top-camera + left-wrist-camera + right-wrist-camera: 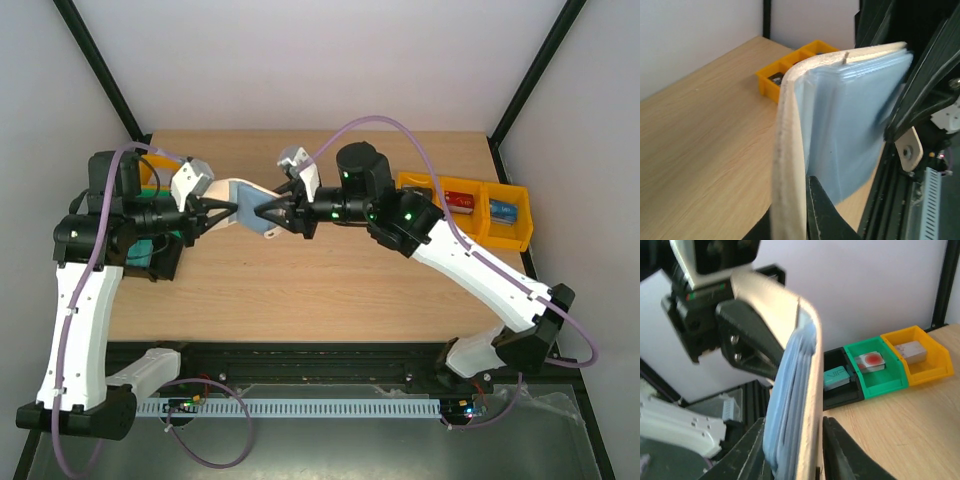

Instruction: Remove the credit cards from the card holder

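The card holder (pixel 245 203) hangs open above the table's back middle, pale beige outside and blue inside, held between both grippers. My left gripper (pixel 226 212) is shut on its beige cover (pixel 789 150), one black finger (pixel 822 212) pressed against the inner side below the blue pockets (pixel 850 125). My right gripper (pixel 268 213) is shut on the other flap (pixel 810 390), with the blue pockets (pixel 787 405) between its fingers (pixel 845 455). No credit card shows at the holder; any card inside the pockets is hidden.
Yellow bins (pixel 465 205) stand at the back right with a red item (pixel 460 200) and a blue item (pixel 503 211). Yellow, green and black bins (pixel 155 250) stand at the left, seen in the right wrist view (pixel 875 372) with small boxes.
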`<control>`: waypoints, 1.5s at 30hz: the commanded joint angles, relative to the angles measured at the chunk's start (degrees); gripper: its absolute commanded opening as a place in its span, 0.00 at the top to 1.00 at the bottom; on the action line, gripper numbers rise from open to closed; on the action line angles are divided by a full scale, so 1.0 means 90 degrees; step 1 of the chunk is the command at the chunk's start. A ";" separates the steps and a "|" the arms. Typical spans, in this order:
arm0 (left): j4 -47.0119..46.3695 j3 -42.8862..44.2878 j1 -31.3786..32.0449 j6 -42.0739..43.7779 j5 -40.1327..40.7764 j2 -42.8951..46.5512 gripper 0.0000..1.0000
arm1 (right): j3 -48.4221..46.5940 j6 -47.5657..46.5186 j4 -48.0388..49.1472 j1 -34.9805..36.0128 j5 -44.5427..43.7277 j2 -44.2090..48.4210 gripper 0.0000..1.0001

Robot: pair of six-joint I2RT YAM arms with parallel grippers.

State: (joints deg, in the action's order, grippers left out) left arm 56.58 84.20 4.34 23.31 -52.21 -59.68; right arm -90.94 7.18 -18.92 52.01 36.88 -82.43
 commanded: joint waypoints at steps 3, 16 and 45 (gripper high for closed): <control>0.0237 0.0244 -0.0199 0.0170 -0.1183 -0.0009 0.98 | 0.0650 -0.0258 0.0503 -0.0225 0.0630 0.0498 0.55; 0.0317 0.0129 -0.0265 0.0310 -0.1208 0.0027 0.98 | 0.1007 -0.0441 0.0647 -0.0546 0.0575 0.0896 0.54; 0.0098 -0.0178 -0.0315 0.0125 -0.1337 0.0076 0.98 | 0.0780 0.0542 0.2168 0.0574 -0.0031 -0.0147 0.35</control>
State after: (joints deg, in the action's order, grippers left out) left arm 59.18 83.11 1.72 24.93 -61.54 -59.77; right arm -82.04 11.27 -2.61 55.51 39.40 -82.70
